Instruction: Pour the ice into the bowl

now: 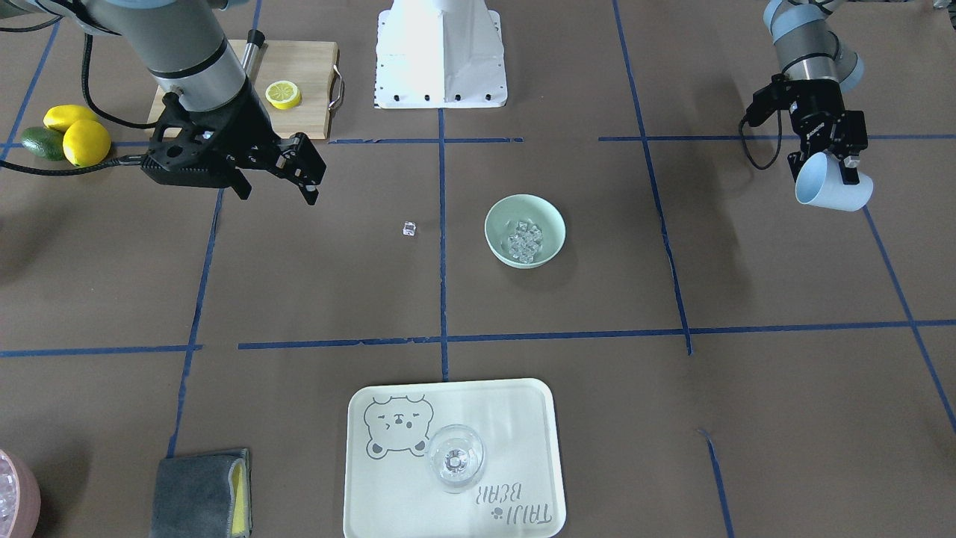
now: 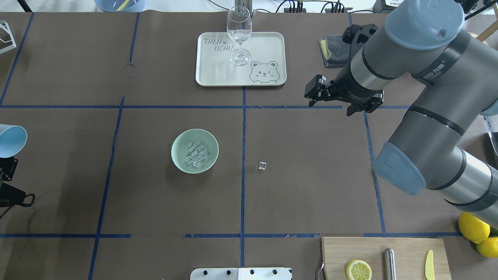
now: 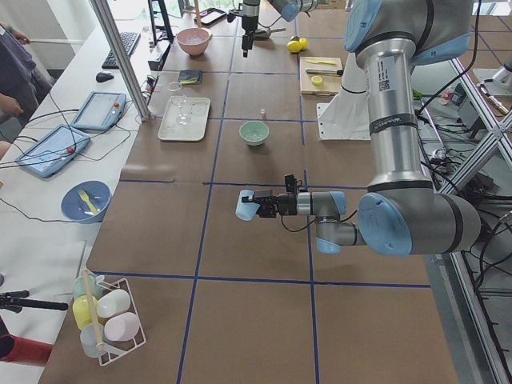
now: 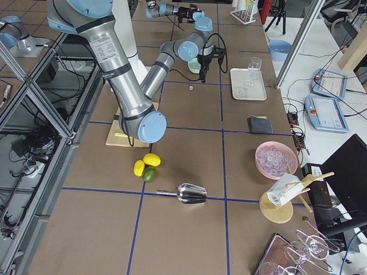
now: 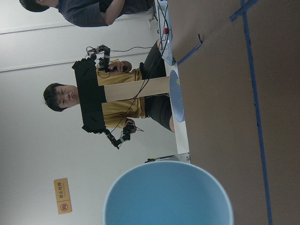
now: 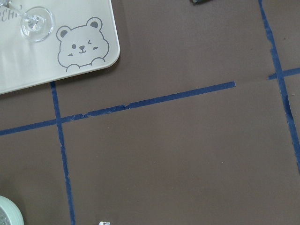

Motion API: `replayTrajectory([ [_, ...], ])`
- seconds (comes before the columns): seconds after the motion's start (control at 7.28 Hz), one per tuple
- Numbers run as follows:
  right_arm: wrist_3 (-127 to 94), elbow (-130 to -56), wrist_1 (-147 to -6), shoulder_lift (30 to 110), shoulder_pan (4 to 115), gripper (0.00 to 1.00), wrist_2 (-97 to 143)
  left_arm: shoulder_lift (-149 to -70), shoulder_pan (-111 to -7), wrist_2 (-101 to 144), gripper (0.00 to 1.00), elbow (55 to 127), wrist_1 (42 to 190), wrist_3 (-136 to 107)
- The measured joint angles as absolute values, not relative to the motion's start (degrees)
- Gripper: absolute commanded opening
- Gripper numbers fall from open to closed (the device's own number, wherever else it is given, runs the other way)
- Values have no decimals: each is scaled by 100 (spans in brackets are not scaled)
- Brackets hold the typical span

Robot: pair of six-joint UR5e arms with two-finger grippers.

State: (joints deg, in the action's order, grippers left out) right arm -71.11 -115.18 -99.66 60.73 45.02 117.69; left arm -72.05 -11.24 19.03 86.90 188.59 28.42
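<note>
The pale green bowl (image 1: 499,215) (image 2: 177,151) stands near the table's middle with a heap of clear ice cubes (image 1: 525,239) (image 2: 195,154) inside. One loose ice cube (image 1: 408,229) (image 2: 262,165) lies on the table beside it. My left gripper (image 1: 821,166) is shut on a light blue cup (image 1: 835,187) (image 2: 11,139) (image 5: 168,197), held on its side in the air, well away from the bowl. My right gripper (image 1: 305,170) (image 2: 313,94) is open and empty, hovering apart from the bowl on the other side.
A cream bear tray (image 1: 515,418) (image 2: 210,74) holds a clear wine glass (image 1: 455,457) (image 2: 238,35). A cutting board (image 1: 306,71) carries a lemon slice (image 1: 283,94). Lemons (image 1: 75,134), a grey cloth (image 1: 198,493) and a pink container (image 4: 276,159) of ice lie further off.
</note>
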Motion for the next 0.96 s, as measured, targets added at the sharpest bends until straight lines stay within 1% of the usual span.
replayTrajectory([
  [0.96, -7102, -11522, -9975, 6047, 4549, 100, 11777, -7242, -1116, 2672, 0, 8605, 19344, -649],
])
